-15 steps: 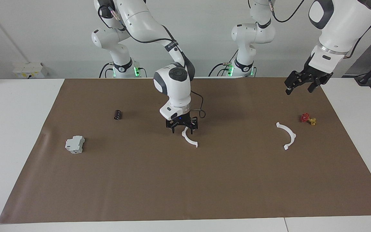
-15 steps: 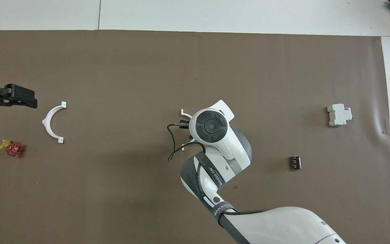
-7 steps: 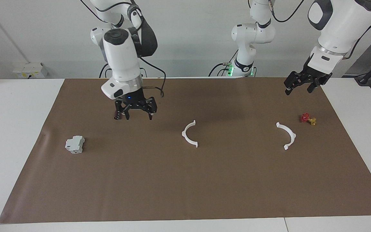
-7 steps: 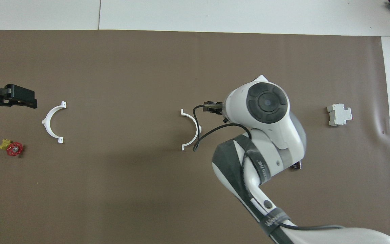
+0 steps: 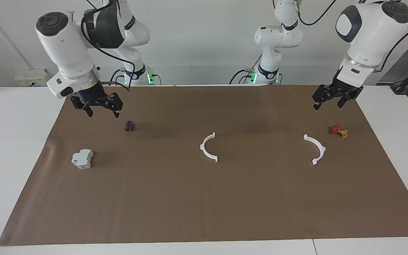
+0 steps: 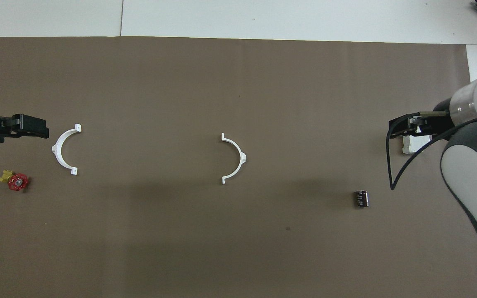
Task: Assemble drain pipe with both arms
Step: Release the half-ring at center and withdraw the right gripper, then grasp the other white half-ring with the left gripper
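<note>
The drain pipe lies as 2 thin white plastic half-ring arcs with small end tabs, unjoined and well apart on the brown mat: one arc (image 5: 208, 147) mid-mat, the other arc (image 5: 315, 149) at 3 o'clock in the facing view. Both black two-finger grippers hang open and empty: the left gripper (image 5: 334, 97) at 1 o'clock of that arc, the right gripper (image 5: 97, 105) at 10 o'clock of the middle one.

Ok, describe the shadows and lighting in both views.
Facing view: even, soft light; a faint shadow lies on the brown mat near the middle pipe half. Overhead view: a broad dim band crosses the mat nearer the robots than that half; no glare or blur.
</note>
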Motion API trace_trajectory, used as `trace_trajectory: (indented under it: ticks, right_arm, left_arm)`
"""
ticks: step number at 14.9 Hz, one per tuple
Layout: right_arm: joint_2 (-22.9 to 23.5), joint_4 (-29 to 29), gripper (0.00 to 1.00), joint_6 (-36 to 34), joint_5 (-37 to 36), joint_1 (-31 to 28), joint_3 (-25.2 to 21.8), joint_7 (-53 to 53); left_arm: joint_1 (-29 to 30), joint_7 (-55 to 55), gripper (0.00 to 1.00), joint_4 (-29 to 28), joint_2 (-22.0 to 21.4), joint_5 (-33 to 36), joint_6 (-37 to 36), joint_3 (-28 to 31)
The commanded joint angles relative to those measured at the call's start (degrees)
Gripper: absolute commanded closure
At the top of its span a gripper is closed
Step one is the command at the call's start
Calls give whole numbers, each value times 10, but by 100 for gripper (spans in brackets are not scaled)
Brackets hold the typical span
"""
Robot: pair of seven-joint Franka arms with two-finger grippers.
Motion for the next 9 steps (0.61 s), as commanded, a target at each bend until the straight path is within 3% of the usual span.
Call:
trace_trajectory:
  ticks: [1,9]
  right_arm:
    - [-8,-1,0,-40,-8,-35,9,-17]
    - [-15,-10,0,-28,-8,-62,8,-59]
  left_arm:
    - [22,35,0,-83,-23,-1,76,-1]
    - [42,33,0,-252,9,-1,285,-1]
